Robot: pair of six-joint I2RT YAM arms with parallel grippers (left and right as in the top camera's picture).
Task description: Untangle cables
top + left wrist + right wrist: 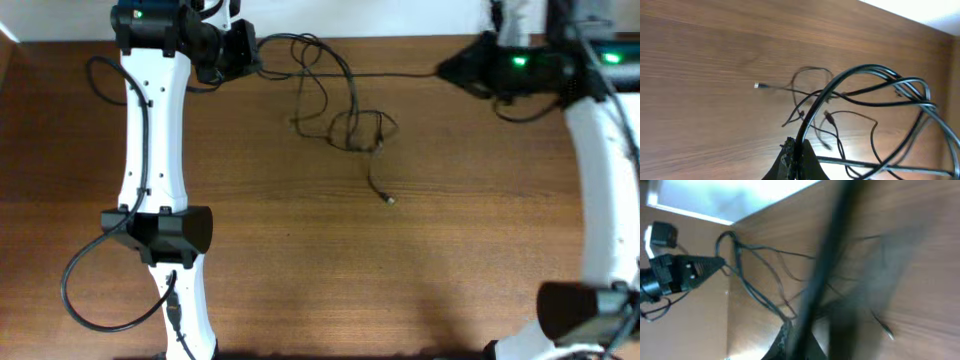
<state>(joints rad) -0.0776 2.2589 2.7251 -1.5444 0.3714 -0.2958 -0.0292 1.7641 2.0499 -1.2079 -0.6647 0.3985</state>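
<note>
Overhead: left gripper (250, 58) and right gripper (445, 70) both clamping cables (350, 125), one strand stretching taut between them; knot hanging in air, far-centre.
Left wrist: jaws pinching strands; loops arching upward.
Right wrist: blurring badly; jaws pinching cord.
Judgement: untangling barely progressing; most knot needing work.
</note>
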